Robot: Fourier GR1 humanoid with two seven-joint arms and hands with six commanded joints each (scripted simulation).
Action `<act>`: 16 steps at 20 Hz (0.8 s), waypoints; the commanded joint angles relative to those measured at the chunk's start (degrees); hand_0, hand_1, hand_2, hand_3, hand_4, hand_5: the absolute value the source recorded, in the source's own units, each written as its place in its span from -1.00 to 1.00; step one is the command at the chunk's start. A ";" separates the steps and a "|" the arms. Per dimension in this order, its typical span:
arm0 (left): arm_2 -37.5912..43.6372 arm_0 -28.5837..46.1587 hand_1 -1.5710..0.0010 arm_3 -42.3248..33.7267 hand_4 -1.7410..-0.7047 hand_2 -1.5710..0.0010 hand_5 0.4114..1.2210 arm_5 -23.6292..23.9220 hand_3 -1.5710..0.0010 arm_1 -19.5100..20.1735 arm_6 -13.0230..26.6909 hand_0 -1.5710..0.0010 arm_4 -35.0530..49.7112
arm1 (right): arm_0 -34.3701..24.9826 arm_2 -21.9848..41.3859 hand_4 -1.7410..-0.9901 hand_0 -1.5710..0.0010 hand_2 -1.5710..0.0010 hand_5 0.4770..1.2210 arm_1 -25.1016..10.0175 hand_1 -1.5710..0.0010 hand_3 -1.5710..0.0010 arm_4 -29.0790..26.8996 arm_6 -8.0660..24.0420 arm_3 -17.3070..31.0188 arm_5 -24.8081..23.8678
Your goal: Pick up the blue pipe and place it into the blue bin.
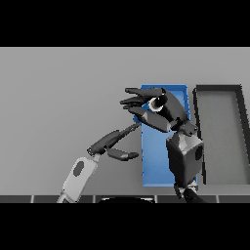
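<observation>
The right hand (158,110) hangs over the blue bin (156,156) at frame centre, fingers curled around the blue pipe. The blue pipe is barely visible, but it is held and not yet in the bin. The left hand (114,146) rests open at lower centre.

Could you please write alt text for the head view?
The robot's right hand hovers over a blue bin on a grey table, fingers curled around a mostly hidden blue pipe. The left hand reaches in, fingers straight, beside the bin. A dark tray sits right of it.
</observation>
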 commanded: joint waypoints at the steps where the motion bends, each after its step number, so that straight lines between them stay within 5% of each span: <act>1: 0.18 -0.31 1.00 -0.67 0.53 1.00 -0.85 -0.10 1.00 0.24 -0.14 1.00 0.22 | -2.37 -2.19 -0.35 -1.00 -1.00 1.00 -1.41 -1.00 -1.00 0.24 0.33 1.21 -1.42; 8: 0.57 0.29 1.00 -2.58 0.52 1.00 -0.85 0.43 1.00 0.74 1.91 1.00 0.52 | -1.83 -11.14 -0.35 -1.00 -1.00 1.00 -9.36 -1.00 -1.00 5.29 0.46 5.45 -3.70; 16: 1.39 -0.19 1.00 -1.39 0.55 1.00 -0.88 0.53 1.00 1.46 -0.39 1.00 0.40 | 13.71 -11.80 -0.36 -1.00 -1.00 1.00 -12.19 -1.00 -1.00 9.94 0.46 8.07 -5.46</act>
